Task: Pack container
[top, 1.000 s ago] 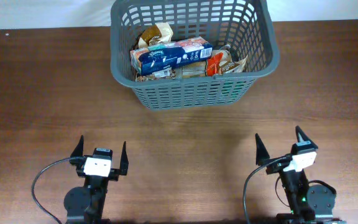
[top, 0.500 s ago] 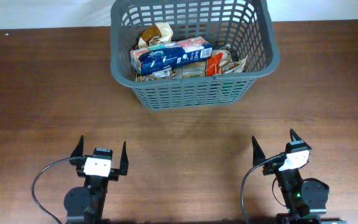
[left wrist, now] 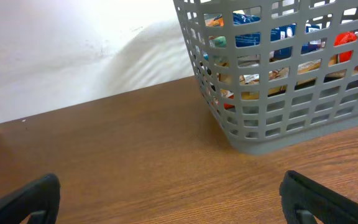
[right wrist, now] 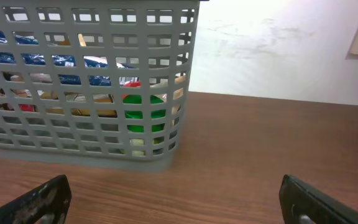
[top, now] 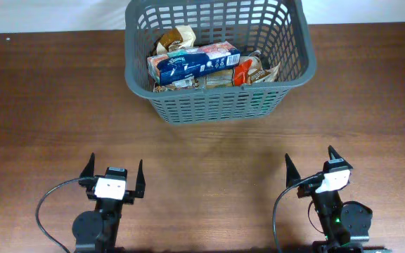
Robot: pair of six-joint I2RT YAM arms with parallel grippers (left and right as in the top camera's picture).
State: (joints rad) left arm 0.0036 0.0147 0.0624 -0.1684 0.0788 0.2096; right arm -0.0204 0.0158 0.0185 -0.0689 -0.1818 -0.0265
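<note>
We start at the left gripper (top: 116,166), down at 7 o'clock on the table (top: 48,105) in the overhead view. Its jaws stand wide apart and hold nothing. In the left wrist view we see its two dark fingers (left wrist: 23,202) at the bottom corners of the picture, with bare brown wood between them. A black cable (top: 48,204) loops off to 9 o'clock of the arm's base.

Over to the right gripper (top: 309,160), at 5 o'clock on the table. It too is spread wide and carries nothing, and its fingers (right wrist: 319,202) frame bare wood in the right wrist view.

Now we move outward to the container (top: 216,107). The big grey lattice basket sits at 12 o'clock on the table, at the far edge, well apart from both grippers. It lies at about 1 o'clock from the left gripper and 11 o'clock from the right one, standing upright and flat on the wood.

Inside, we spot a long blue-and-red box (top: 192,63) lying across the middle, on top of the other goods. Tan packets (top: 176,39) poke out at 11 o'clock of it, and an orange-red packet (top: 248,70) sits at 3 o'clock. Through the slots, the right wrist view catches something green (right wrist: 140,106) low in the near corner. The left wrist view shows the same basket (left wrist: 278,118) at 1 o'clock, with the blue box showing behind the lattice.
</note>
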